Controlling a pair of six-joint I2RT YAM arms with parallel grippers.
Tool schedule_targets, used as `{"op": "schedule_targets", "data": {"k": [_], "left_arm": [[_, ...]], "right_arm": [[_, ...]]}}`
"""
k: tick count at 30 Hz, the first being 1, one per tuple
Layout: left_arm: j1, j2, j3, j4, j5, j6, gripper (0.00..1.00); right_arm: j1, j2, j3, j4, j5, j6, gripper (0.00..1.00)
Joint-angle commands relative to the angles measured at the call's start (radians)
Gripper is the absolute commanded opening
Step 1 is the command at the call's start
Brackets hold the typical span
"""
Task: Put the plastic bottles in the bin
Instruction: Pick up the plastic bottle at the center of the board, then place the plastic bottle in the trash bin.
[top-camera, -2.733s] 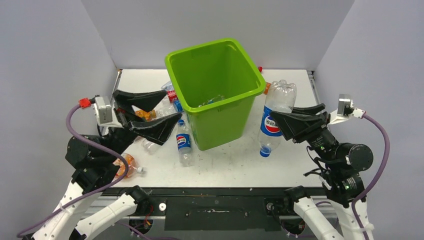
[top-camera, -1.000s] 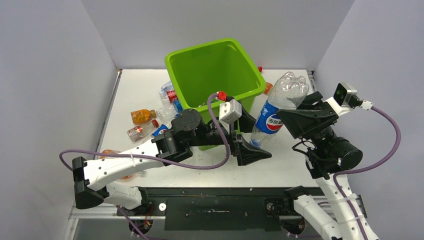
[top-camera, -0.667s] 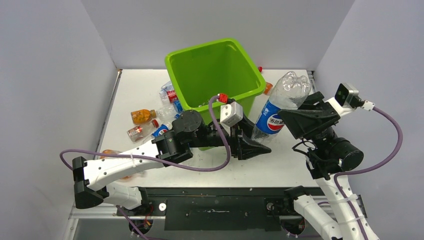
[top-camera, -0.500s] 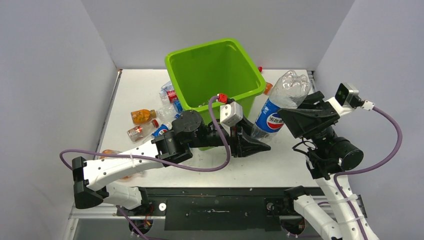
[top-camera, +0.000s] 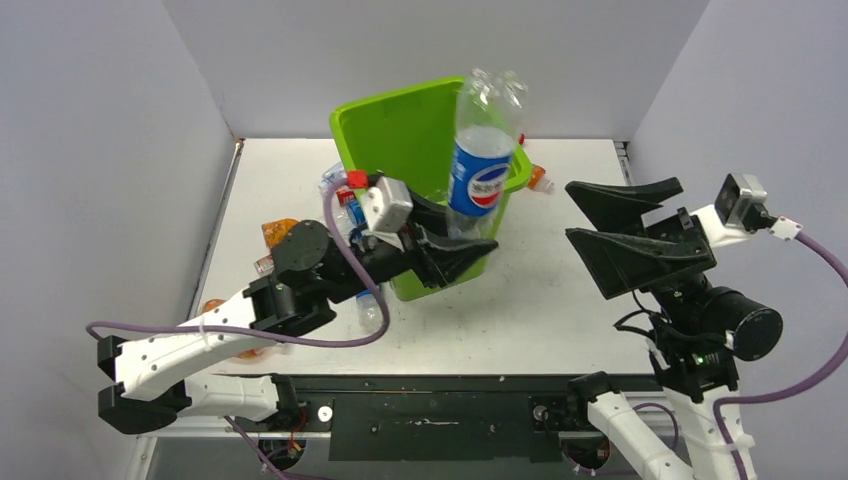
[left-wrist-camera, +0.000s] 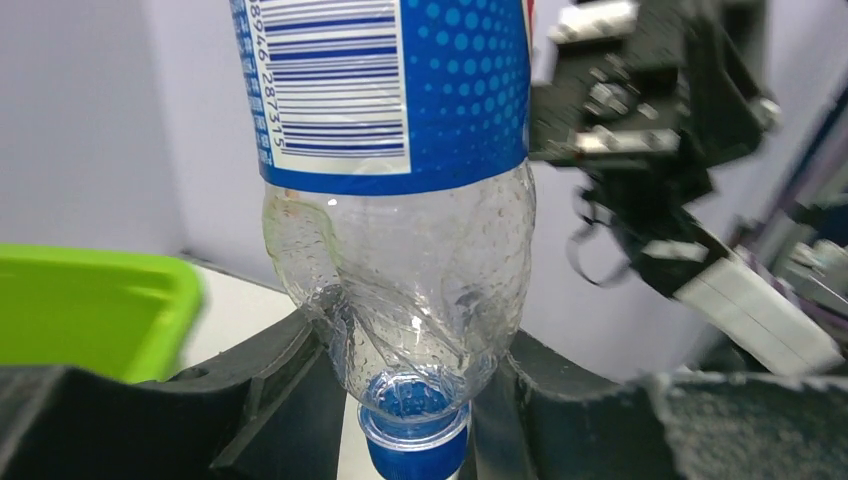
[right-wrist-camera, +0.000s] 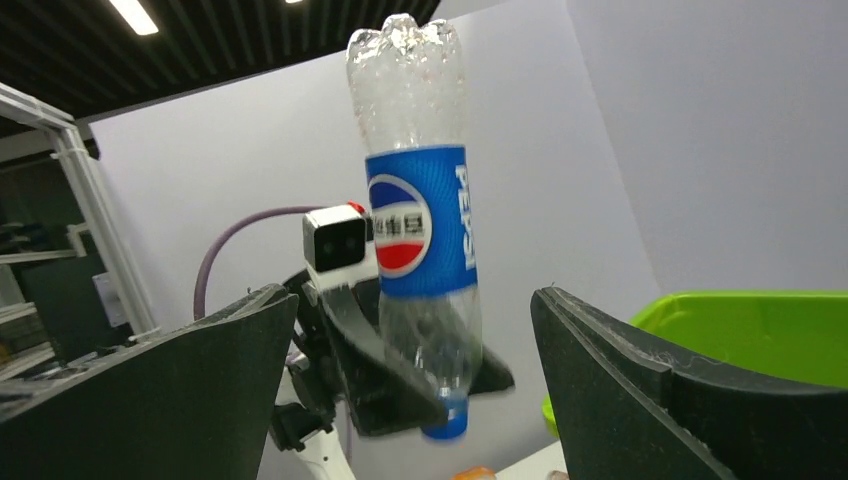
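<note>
Slippage worries me: my left hand (top-camera: 468, 240) pinches the upended Pepsi bottle (top-camera: 483, 150) by its tapered neck above the bin's (top-camera: 395, 140) near rim; it could topple outside. My right hand (top-camera: 575, 210) gapes empty.

A big Pepsi bottle (top-camera: 482, 150), clear with a blue label and a blue cap, stands upside down in the air, pinched at its crumpled neck by the left gripper (top-camera: 462, 245). It looks to be over the front right corner of the bin (top-camera: 390, 140), though the height makes that hard to judge. The bin is bright lime green, square, upright and tapers downward. Small bottles (top-camera: 340, 192) lie jumbled against its left side, with an orange one (top-camera: 279, 230) further left.
</note>
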Motion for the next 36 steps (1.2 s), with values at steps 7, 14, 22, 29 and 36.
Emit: {"op": "schedule_targets", "data": {"k": [7,14,22,29,36], "left_arm": [[0.258,-0.072,0.187,-0.313,-0.436,0.155,0.00],[0.438,0.075,0.286,-0.509,-0.431,0.272,0.00],[0.464,0.154,0.243,-0.456,-0.422,0.325,0.00],[0.464,0.175,0.228,-0.433,-0.420,0.335,0.42],[0.461,0.124,0.197,-0.373,-0.402,0.339,0.76]], "right_arm": [[0.011,-0.177,0.008,-0.577,0.366,-0.348,0.90],[0.009,-0.309,-0.122,-0.819,0.660,-0.421,0.90],[0.010,-0.381,-0.281,-0.883,0.719,-0.399,0.90],[0.011,-0.388,-0.329,-0.892,0.741,-0.396,0.90],[0.010,-0.372,-0.326,-0.894,0.754,-0.401,0.90]]}}
